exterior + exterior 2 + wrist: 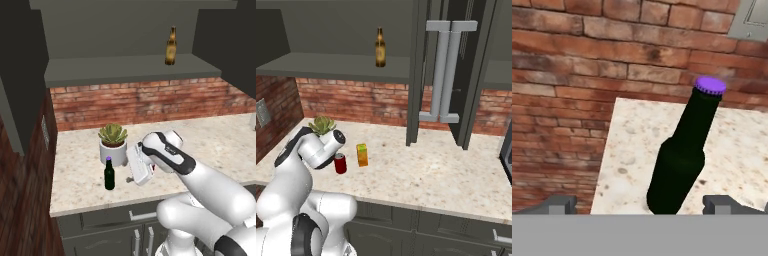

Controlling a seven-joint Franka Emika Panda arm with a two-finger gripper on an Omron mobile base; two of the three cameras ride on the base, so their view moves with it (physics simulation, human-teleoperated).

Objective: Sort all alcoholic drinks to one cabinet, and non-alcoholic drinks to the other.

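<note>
Left base view, green bottle: we see the dark green bottle (109, 174) upright on the counter (75, 175), just in front of the potted plant (113, 144).
Left base view, jaws: the gripper (131, 176) sits just right of that bottle, apart from it; we cannot tell its opening here.
Left base view, beer bottle: the amber beer bottle (171, 47) stands on the cabinet shelf (100, 70), well above the plant.
Right base view, soft drinks: the red can (340, 163) and the orange juice carton (362, 155) stand side by side on the counter, right of the plant (322, 125).
Hand view, jaws: the fingertips (559, 204) are spread wide, holding nothing; the green bottle (682, 155) stands between them and beyond, untouched, purple cap tilted right.
</note>
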